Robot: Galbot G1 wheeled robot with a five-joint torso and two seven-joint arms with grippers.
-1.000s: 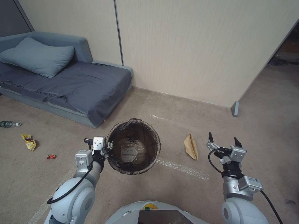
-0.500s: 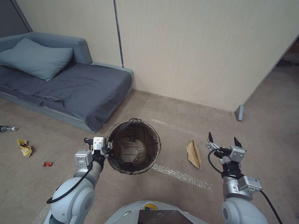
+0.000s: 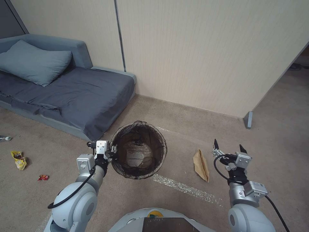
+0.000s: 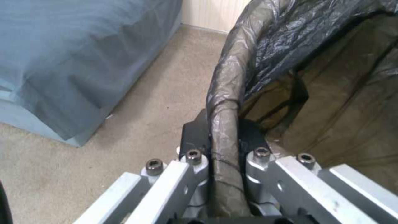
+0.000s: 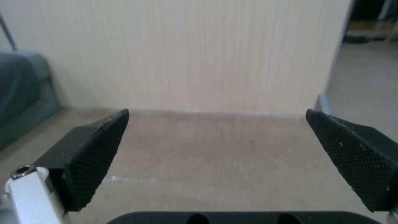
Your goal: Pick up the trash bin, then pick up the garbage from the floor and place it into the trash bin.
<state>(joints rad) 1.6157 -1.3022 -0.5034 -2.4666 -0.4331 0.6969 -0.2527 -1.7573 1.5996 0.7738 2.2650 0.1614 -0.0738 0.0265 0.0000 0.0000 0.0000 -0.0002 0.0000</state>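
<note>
The trash bin (image 3: 140, 123), a round bucket lined with a crinkled dark bag, hangs above the carpet in front of me. My left gripper (image 3: 111, 151) is shut on its left rim; the left wrist view shows the gripper (image 4: 224, 127) clamping the bag-covered rim (image 4: 226, 93). Something pale lies in the bin's bottom. A tan paper bag (image 3: 201, 161) lies on the floor just left of my right gripper (image 3: 229, 145), which is open and holds nothing (image 5: 216, 113). A yellow wrapper (image 3: 19, 159), a small red wrapper (image 3: 42, 177) and a bottle (image 3: 4, 138) lie far left.
A grey-blue sofa bed (image 3: 70, 93) with a pillow (image 3: 32, 66) stands at the back left. A beige panel wall (image 3: 193, 58) runs behind, ending at a grey foot (image 3: 248, 120). A shiny tape strip (image 3: 186, 190) crosses the carpet.
The whole head view has shifted, so the camera moved; litter at the left slid down and leftwards in the picture. The right gripper has dropped a little; the left keeps its pose, still holding the bin.
</note>
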